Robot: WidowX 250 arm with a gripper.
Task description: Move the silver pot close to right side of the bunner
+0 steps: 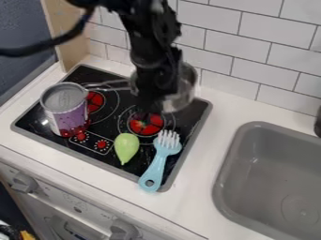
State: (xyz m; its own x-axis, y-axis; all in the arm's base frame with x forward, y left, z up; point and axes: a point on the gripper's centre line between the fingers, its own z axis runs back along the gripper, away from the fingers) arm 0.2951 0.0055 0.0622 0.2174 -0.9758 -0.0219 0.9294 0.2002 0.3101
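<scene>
Jaws in the camera view: at the lower end of the black gripper, above the cooktop and in front of part of the pot; whether they stand wide, narrow or closed on it cannot be told.
Silver pot: at the back right of the cooktop, behind the glowing right burner, its handle pointing left toward the can; whether it touches the cooktop is unclear.
Purple-labelled can: upright at the left, beside the left burner.
Green toy: lies near the front, narrow end forward, between can and brush.
Blue brush: white bristles toward the right burner, handle over the cooktop's front edge.
Counter: white, surrounding the cooktop and the gray sink at right.
Backdrop: white tiled wall.
</scene>
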